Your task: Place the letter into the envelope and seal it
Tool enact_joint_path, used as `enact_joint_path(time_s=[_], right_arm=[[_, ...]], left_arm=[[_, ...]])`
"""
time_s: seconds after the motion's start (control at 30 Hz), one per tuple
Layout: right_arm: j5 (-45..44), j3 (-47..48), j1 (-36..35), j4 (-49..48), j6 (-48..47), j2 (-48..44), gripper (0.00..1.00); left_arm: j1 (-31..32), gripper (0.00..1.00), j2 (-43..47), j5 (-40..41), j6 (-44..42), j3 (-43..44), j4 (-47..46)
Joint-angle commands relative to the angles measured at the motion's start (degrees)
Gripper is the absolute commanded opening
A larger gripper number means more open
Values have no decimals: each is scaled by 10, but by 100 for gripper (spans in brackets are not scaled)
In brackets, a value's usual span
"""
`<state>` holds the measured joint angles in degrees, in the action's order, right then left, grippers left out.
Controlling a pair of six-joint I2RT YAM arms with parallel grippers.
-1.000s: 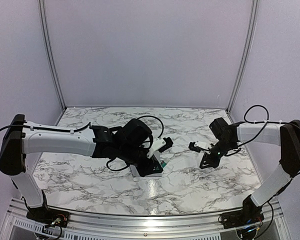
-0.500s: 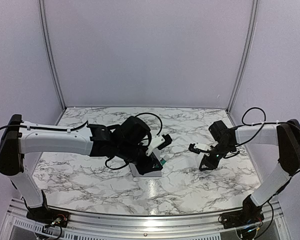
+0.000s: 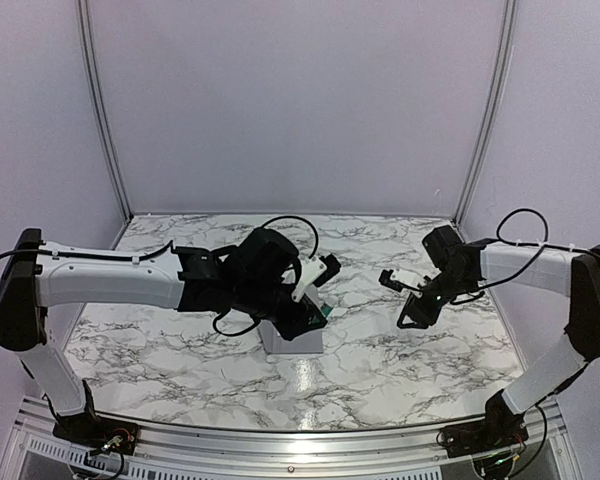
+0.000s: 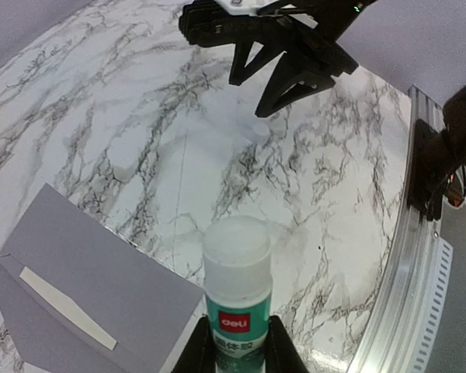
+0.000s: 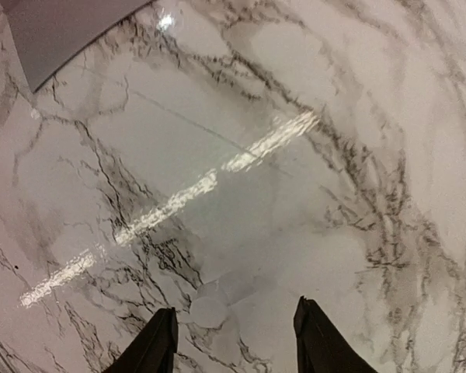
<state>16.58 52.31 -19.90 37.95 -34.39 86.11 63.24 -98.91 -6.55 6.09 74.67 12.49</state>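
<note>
left arm (image 3: 110, 280): white links, black joints, black cables
right arm (image 3: 522, 264): white links, black cable
right gripper (image 5: 234, 307): black fingers

Left arm (image 3: 110, 280) lies stretched across the middle of the table (image 3: 410, 372), walling off any pass from the left side. The left gripper (image 4: 237, 359) pinches the glue tube (image 4: 234, 280) just above the envelope (image 4: 101, 272), so that spot's crowded. Between the tube and the right gripper (image 5: 237, 342) there's bare marble, a wide lane. The right fingers (image 5: 159, 346) are parted, with only table beneath.
</note>
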Motion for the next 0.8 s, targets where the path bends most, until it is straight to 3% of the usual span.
enact_joint_path(time_s=[0.0,0.37,0.57,0.77], right_arm=[[13,80,1,1,37,-72,48],[292,165,-22,-36,106,-122,51],[303,192,-93,-89,158,-109,56],[336,227,-123,-114,191,-80,56]], left_arm=[[-12,0,44,90,69,-15,-138],[-14,0,35,127,136,-12,-393],[-14,1,28,97,147,-20,-492],[-14,1,23,69,155,-20,-512]])
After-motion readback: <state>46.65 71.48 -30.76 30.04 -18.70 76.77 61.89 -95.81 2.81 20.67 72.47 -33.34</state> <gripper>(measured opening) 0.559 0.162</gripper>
